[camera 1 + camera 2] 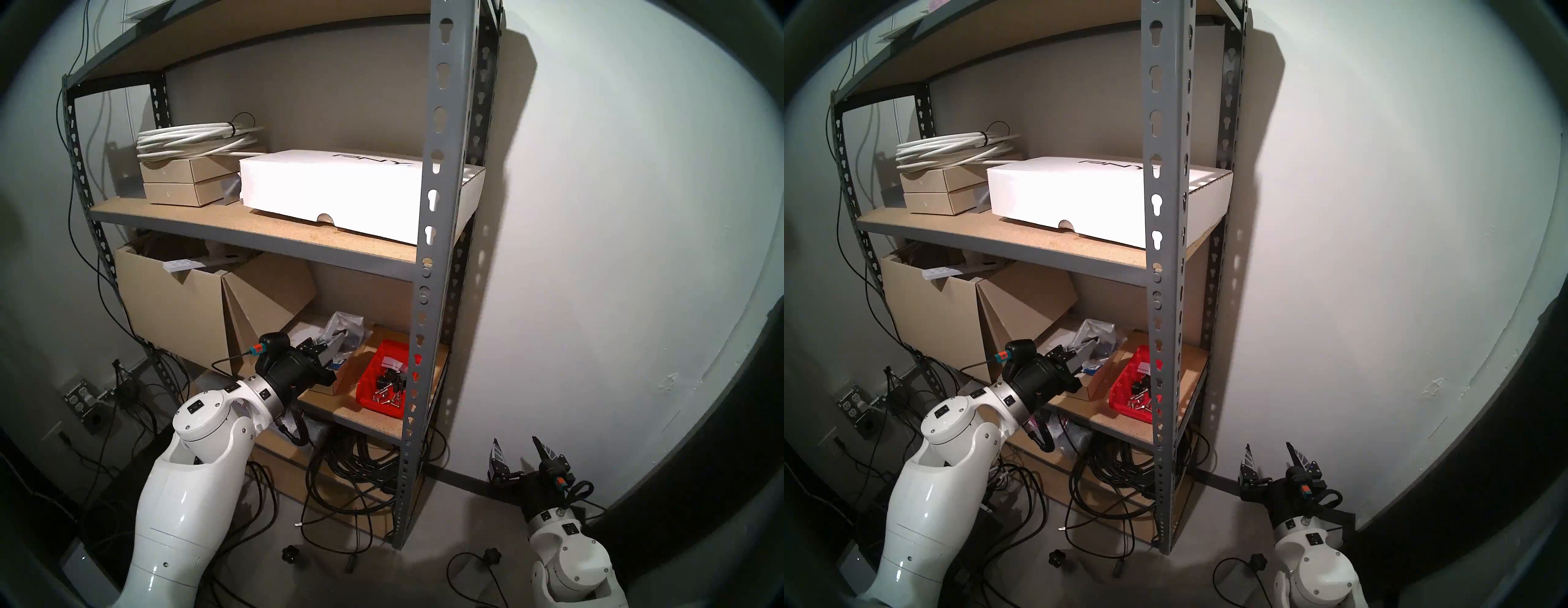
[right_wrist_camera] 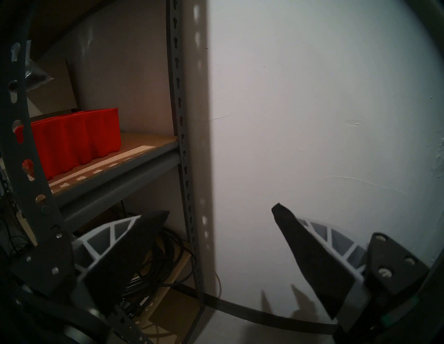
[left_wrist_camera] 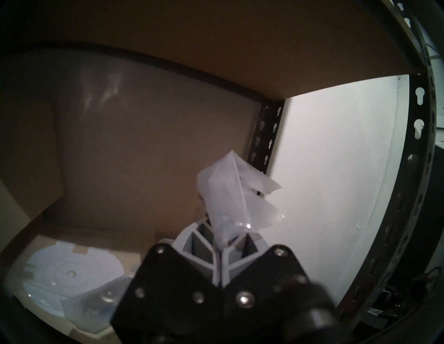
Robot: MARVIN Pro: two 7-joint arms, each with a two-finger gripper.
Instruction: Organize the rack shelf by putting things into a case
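Observation:
On the lower board of the grey rack shelf (image 1: 441, 170) stands the red case (image 1: 384, 378), with small black and metal parts in it. My left gripper (image 1: 335, 339) reaches into that shelf, left of the case, and is shut on a crinkly clear plastic bag (image 1: 345, 329). In the left wrist view the bag (image 3: 230, 192) sticks up from between the closed fingers (image 3: 199, 242). Another clear bag (image 3: 96, 307) lies below on a flat box. My right gripper (image 1: 518, 450) hangs open and empty near the floor, right of the rack. The case (image 2: 72, 141) shows from its side there.
A flat tan box (image 1: 326, 388) and a blue-and-white card (image 1: 339, 363) lie under my left gripper. An open cardboard box (image 1: 169, 297) fills the shelf's left. Above sit a white PNY box (image 1: 331, 191) and coiled white cable (image 1: 191, 138). Black cables (image 1: 352, 467) pile below.

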